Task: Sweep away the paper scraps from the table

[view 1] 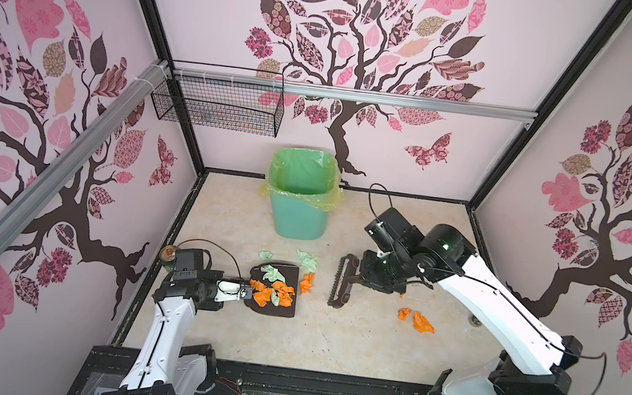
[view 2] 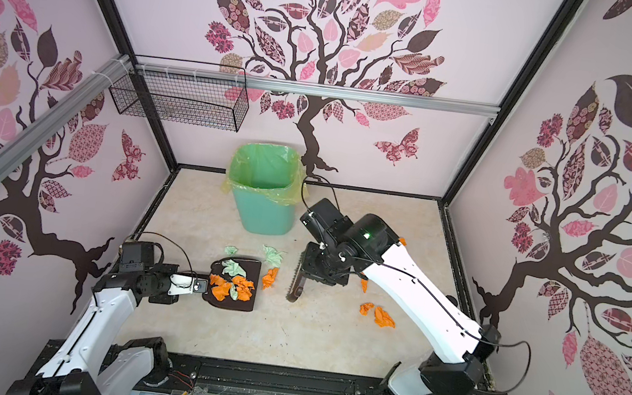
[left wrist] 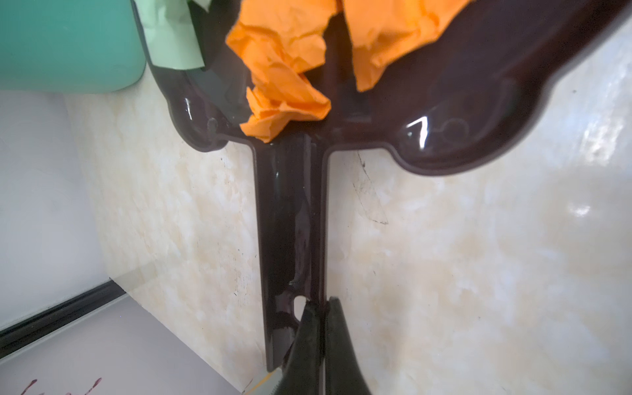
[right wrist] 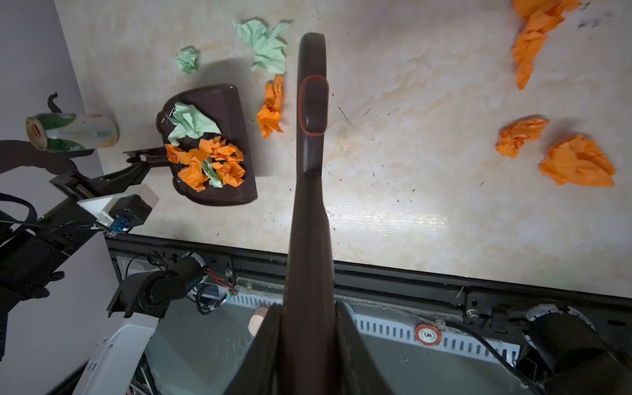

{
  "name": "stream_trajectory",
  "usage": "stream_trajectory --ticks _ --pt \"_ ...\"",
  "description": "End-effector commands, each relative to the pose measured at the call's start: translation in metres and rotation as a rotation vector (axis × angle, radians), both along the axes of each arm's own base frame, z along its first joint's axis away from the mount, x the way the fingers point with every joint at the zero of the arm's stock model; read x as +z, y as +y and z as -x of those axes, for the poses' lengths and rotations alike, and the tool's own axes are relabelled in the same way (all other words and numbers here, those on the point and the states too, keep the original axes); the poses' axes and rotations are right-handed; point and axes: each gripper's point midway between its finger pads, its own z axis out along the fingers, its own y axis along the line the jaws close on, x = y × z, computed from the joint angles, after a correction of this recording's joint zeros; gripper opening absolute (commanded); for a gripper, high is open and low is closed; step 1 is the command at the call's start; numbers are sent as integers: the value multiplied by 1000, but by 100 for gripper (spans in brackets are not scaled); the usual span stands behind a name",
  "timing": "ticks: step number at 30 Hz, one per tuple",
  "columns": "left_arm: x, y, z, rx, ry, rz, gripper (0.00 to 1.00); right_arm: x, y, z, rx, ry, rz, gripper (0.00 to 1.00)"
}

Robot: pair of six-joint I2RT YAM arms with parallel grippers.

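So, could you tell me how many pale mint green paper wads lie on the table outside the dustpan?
2. A small wad sits just beyond the far edge of the dark brown plastic dustpan; a larger crumpled one lies to its right. The right arm could hide others.

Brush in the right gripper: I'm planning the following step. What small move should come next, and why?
Probably push the brush toward the dustpan, sweeping in the orange scrap that lies between them. The left gripper holds the dustpan by its handle, open edge facing that scrap.
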Motion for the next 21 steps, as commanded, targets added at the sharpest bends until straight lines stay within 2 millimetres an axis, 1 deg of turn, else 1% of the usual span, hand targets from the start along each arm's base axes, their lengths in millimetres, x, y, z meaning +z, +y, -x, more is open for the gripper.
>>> stream_trajectory --ticks 1,3,7,12,18,21 --pt "27 -6 -5 -4 -28 38 0 -1 -17 1 -42 -29 10 0" --pt "37 -7 -4 -14 -26 40 0 -8 -23 2 -42 -23 27 0" --pt "57 -8 -6 -25 -33 41 0 -13 -28 1 -29 -29 52 0" --pt "83 -7 -12 -32 -25 45 0 -12 -28 -2 -9 -37 55 0" --pt "111 -9 -13 -51 18 61 0 -17 -27 -4 4 -32 45 0" --pt "124 -7 -20 -50 17 56 0 -21 -25 -3 10 -31 36 0"
